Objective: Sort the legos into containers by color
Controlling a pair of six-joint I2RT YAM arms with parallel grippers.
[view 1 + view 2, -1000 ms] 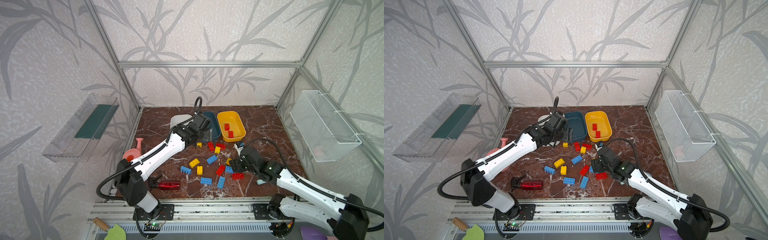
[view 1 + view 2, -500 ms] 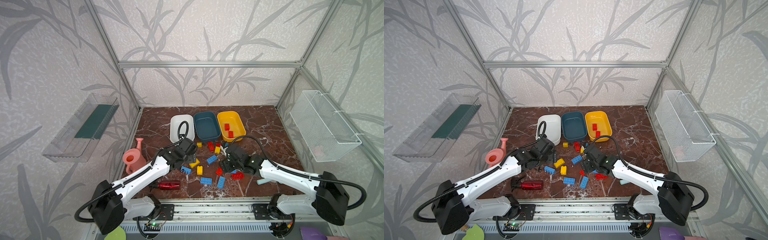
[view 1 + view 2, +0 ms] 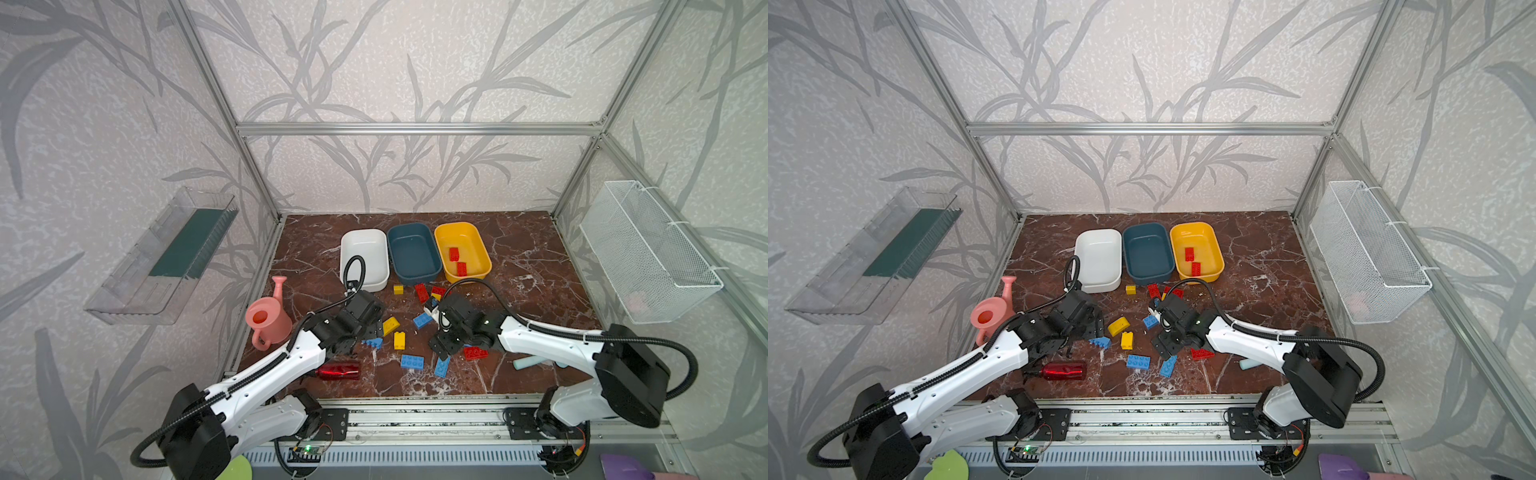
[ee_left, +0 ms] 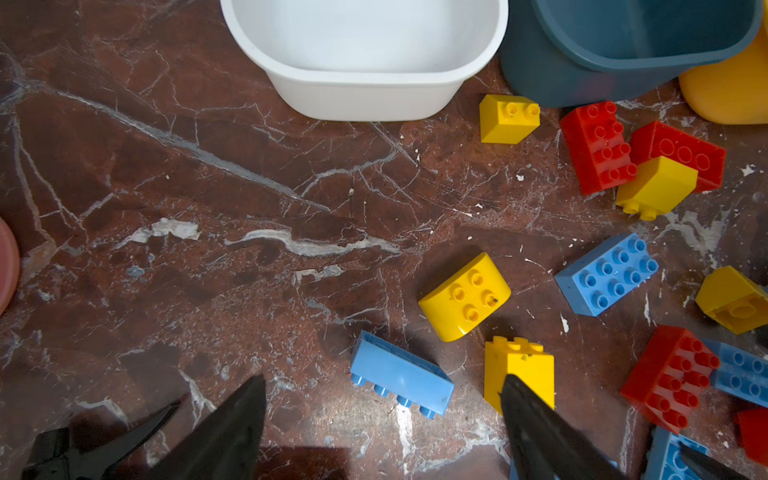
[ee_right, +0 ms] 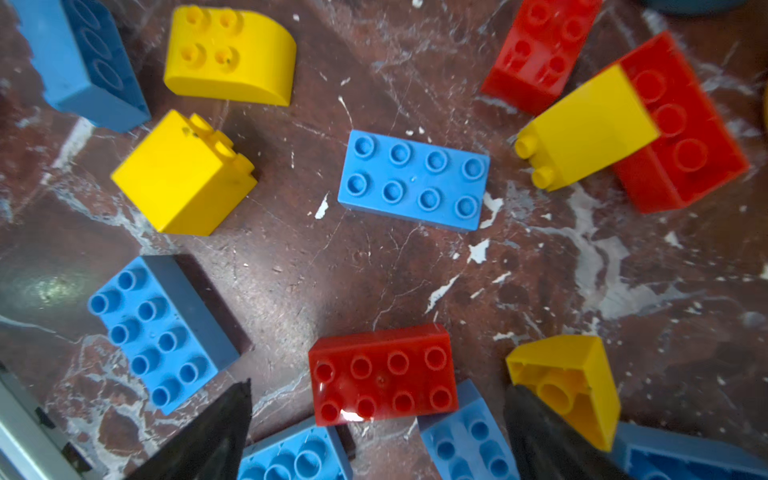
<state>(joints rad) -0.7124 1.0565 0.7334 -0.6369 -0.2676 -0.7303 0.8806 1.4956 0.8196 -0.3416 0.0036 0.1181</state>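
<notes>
**Both tools back over the pile, empty**

Your left tool (image 4: pixel 380 382) has left the containers (image 3: pixel 413 249) and dropped back to the legos (image 3: pixel 423 320). It gapes wide, holding nothing, framing a blue brick (image 4: pixel 399 380) low in the left wrist frame. Your right tool (image 5: pixel 378 388) has slid in from the right, spread wider, also empty, above a red brick (image 5: pixel 382 374). Only two red bricks (image 3: pixel 454 254) sit in the yellow tub (image 3: pixel 461 235); the rest litter the counter (image 3: pixel 519 249) mid-frame in a top view. Two fresh picks look next.

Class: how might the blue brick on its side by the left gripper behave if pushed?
The blue brick looks rigid, so likely won't flex. Resting on a narrow face, studs sideways, it may topple. Its smooth plastic probably slides easily.
</notes>
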